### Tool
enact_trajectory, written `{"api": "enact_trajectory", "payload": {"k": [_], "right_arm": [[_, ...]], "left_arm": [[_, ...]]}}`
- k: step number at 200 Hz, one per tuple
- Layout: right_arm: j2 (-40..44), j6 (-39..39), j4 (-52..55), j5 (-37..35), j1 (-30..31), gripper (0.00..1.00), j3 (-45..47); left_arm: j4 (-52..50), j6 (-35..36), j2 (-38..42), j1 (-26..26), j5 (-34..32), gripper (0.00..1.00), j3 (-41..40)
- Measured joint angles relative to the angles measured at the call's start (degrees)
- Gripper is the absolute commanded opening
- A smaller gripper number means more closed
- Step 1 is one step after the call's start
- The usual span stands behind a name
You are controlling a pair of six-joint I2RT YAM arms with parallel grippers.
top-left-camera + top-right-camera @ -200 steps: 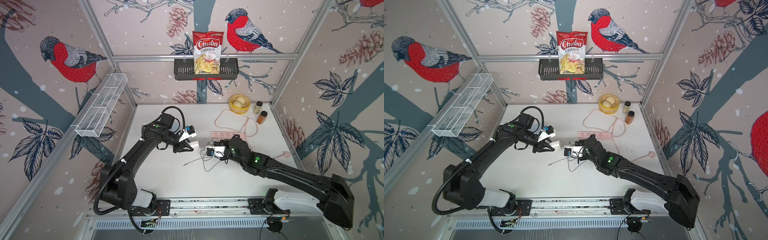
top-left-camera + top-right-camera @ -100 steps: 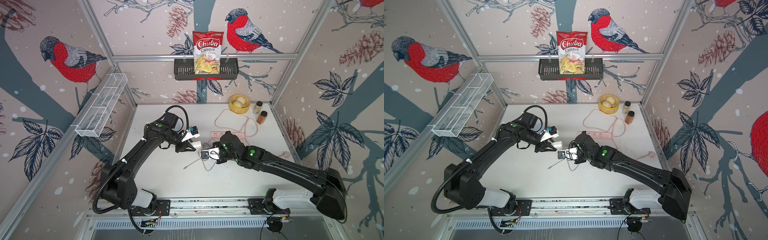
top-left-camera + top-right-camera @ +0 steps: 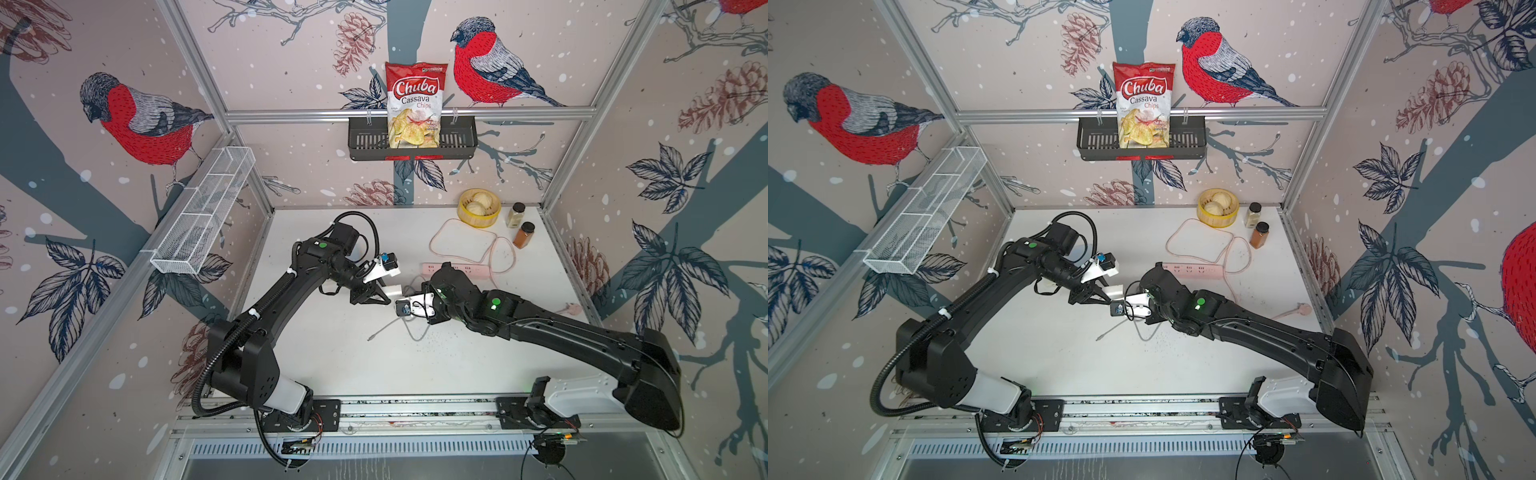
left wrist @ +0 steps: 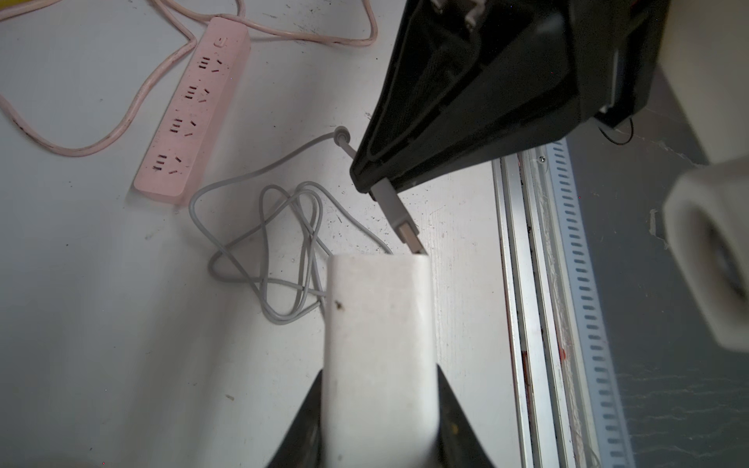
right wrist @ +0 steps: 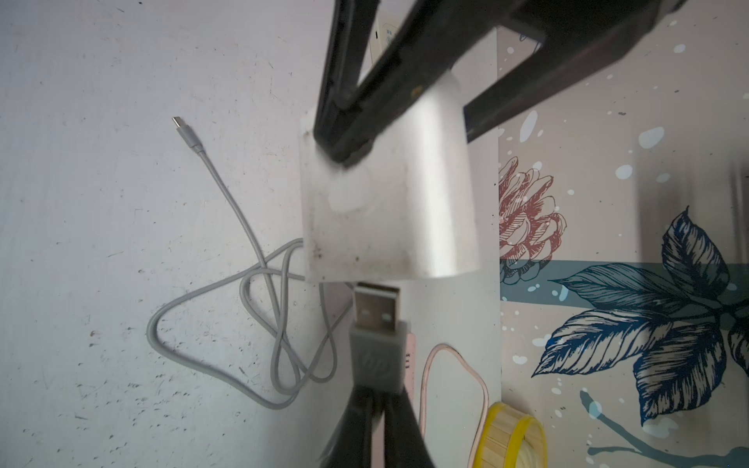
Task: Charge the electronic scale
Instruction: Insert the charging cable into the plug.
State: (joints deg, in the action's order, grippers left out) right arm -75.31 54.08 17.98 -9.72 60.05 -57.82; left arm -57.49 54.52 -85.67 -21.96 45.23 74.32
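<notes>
While your left pincer pinches the smooth white charger cube, right pincer clamps the grey USB plug, metal tip just at the cube's face. Tangled grey cable, pink power strip lie on the scuffed counter. Where the electronic scale sits, you can't tell.

likely passable tabletop in front, cable tangle, power strip beyond

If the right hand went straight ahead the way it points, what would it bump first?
The white charger cube that the left hand holds. The USB plug in the right hand points at its face, very close; whether they already touch is unclear.
</notes>
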Motion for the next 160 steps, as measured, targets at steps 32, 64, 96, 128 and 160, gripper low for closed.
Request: {"api": "enact_trajectory", "payload": {"k": [32, 64, 96, 128, 160], "right_arm": [[0.0, 0.0, -0.7, -2.1, 0.2, 0.0, 0.0], [-0.3, 0.0, -0.8, -3.5, 0.4, 0.0, -0.4], [-0.6, -0.1, -0.1, -5.0, 1.0, 0.0, -1.5], [-0.5, -0.3, 0.3, -5.4, 1.7, 0.0, -1.7], [-0.4, -0.3, 1.1, -6.1, 2.7, 0.0, -1.7]], "left_arm": [[-2.3, 1.0, -1.0, 0.0, 1.4, 0.0, 1.4], [-3.6, 1.2, -1.5, 0.0, 2.2, 0.0, 2.3], [-4.1, 0.7, -1.5, 0.0, 2.4, 0.0, 2.7], [-4.2, -1.2, -0.5, 0.0, 2.3, 0.0, 2.4], [-3.9, -2.5, -0.2, 0.0, 2.5, 0.0, 2.0]]}}
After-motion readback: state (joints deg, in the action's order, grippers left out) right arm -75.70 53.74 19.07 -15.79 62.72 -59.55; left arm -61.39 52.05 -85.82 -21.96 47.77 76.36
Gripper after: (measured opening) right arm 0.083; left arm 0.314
